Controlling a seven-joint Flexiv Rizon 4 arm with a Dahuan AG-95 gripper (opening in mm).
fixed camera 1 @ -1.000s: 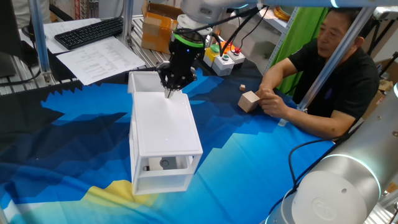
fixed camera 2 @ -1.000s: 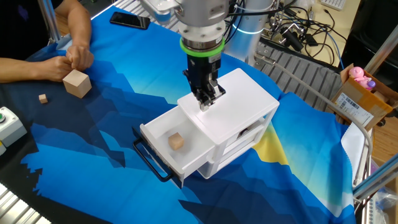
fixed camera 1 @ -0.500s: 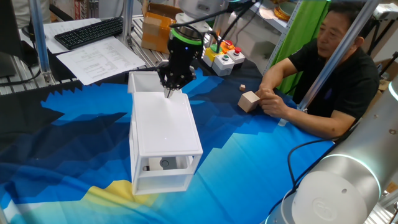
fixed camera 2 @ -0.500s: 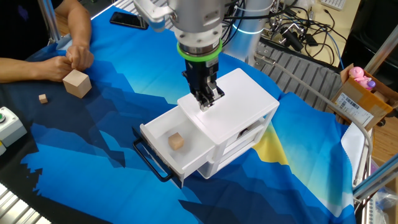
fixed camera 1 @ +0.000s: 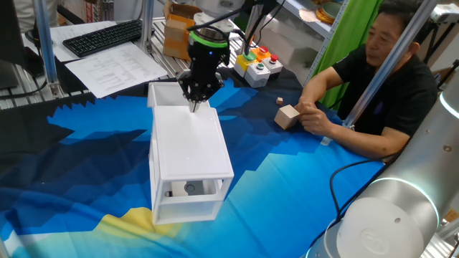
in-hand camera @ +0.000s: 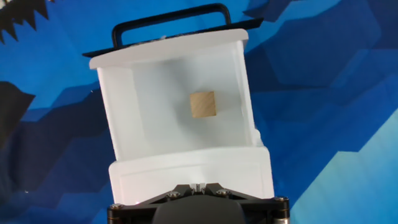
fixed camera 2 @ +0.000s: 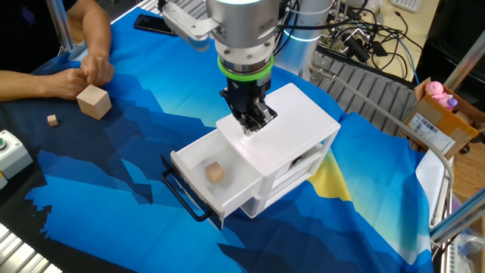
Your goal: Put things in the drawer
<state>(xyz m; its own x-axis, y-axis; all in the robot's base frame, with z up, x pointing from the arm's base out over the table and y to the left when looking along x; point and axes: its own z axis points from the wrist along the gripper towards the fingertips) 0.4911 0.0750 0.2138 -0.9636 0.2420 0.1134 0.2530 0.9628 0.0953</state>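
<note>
Upper drawer of the white cabinet pulled out over the blue cloth, black handle at its front, one small wooden cube lying on the drawer floor, near its middle and clear of the walls. Above the cabinet's top, close to the edge over the drawer, the gripper pointing straight down, fingers drawn together on nothing, tips just off the white surface. Lower compartment of the cabinet showing something dark inside. Well away from the cabinet, beyond the drawer's handle side, a second small cube loose on the cloth, just beside a larger tan block at a seated man's hands. Keyboard and papers on the bench behind the cabinet.
</note>
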